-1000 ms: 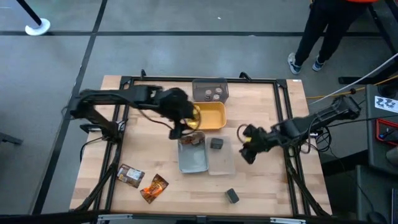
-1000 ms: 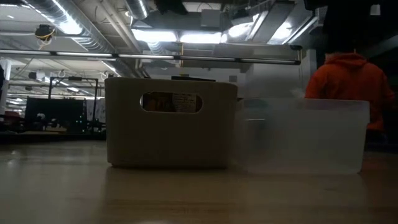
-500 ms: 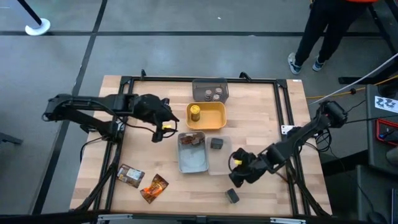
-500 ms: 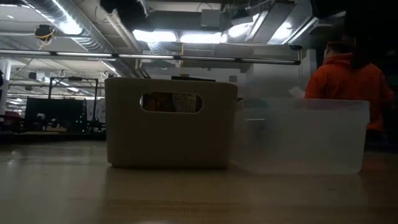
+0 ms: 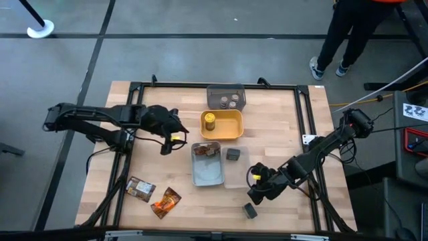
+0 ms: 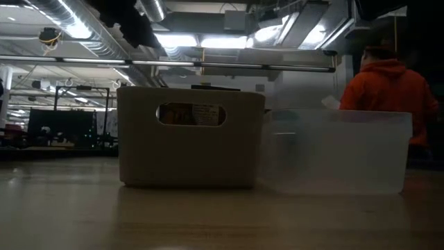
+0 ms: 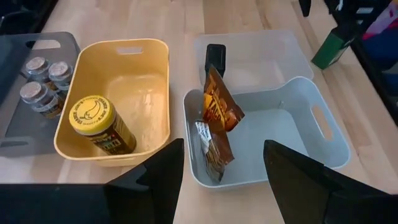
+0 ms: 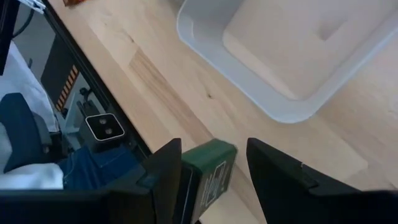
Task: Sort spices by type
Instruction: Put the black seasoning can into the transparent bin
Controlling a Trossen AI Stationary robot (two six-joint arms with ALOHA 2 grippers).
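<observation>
My right gripper (image 5: pixel 257 194) hangs open by the near right part of the table. Its fingers are still above and short of a dark cube box (image 8: pixel 208 174) that lies flat on the wood (image 5: pixel 249 211). My left gripper (image 5: pixel 175 138) is open and holds nothing, left of the trays (image 7: pixel 222 149). The yellow-lidded jar (image 7: pixel 99 124) stands in the yellow tray (image 7: pixel 146 50). Brown and orange foil packets (image 7: pixel 217 118) lean in the pale-blue tray (image 7: pixel 323 124). The second cube box (image 5: pixel 233 154) sits in the clear tray (image 5: pixel 239 175). Small round jars (image 7: pixel 46 78) stand in the grey tray.
A brown packet (image 5: pixel 140 189) and an orange packet (image 5: pixel 166 201) lie on the wood near the table's near left corner. A person in an orange top (image 6: pixel 388 83) stands beyond the far right corner. The trays cluster mid-table, with bare wood to their left and right.
My left gripper has drawn back from the yellow tray toward the table's left. My right gripper has travelled from beside the clear tray toward the near edge and come down toward the cube box on the wood. No object has moved.
</observation>
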